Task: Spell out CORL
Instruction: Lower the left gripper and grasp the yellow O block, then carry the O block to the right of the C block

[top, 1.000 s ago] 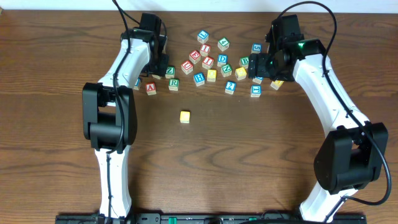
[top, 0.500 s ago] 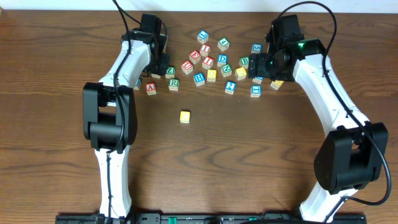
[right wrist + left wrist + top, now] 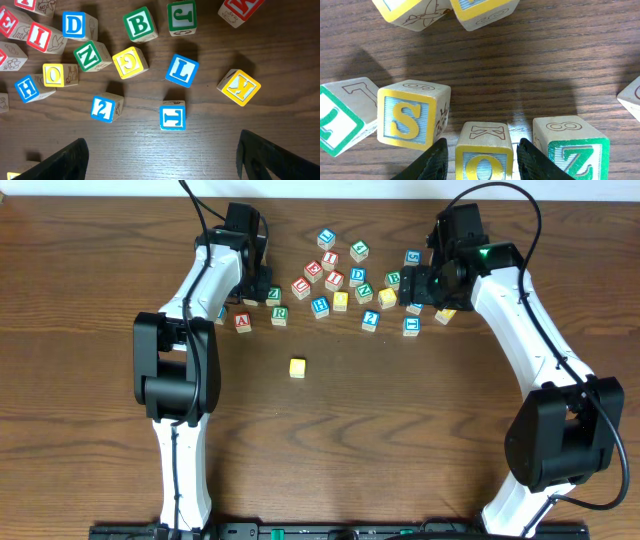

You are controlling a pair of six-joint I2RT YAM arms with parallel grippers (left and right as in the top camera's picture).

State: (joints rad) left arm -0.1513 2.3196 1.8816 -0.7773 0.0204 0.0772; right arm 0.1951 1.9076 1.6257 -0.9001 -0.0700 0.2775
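Observation:
A plain yellow-faced cube (image 3: 297, 367) sits alone on the table in front of the pile. The green R cube (image 3: 279, 314) lies beside the red A cube (image 3: 242, 321). My left gripper (image 3: 482, 161) is low over the table and straddles a yellow O cube (image 3: 484, 150), with a thin gap on each side. From above, the left gripper (image 3: 256, 288) is at the pile's left end. The blue L cube (image 3: 182, 70) lies ahead of my right gripper (image 3: 165, 160). That gripper stands wide open above bare table, and from above the right gripper (image 3: 420, 286) is at the pile's right end.
A yellow S cube (image 3: 410, 121) and a green Z cube (image 3: 577, 150) flank the O cube closely. Several other letter cubes lie scattered at the back, among them a second yellow O (image 3: 53, 74), a yellow G (image 3: 130, 62), a blue T (image 3: 173, 117) and a blue 2 (image 3: 103, 108).

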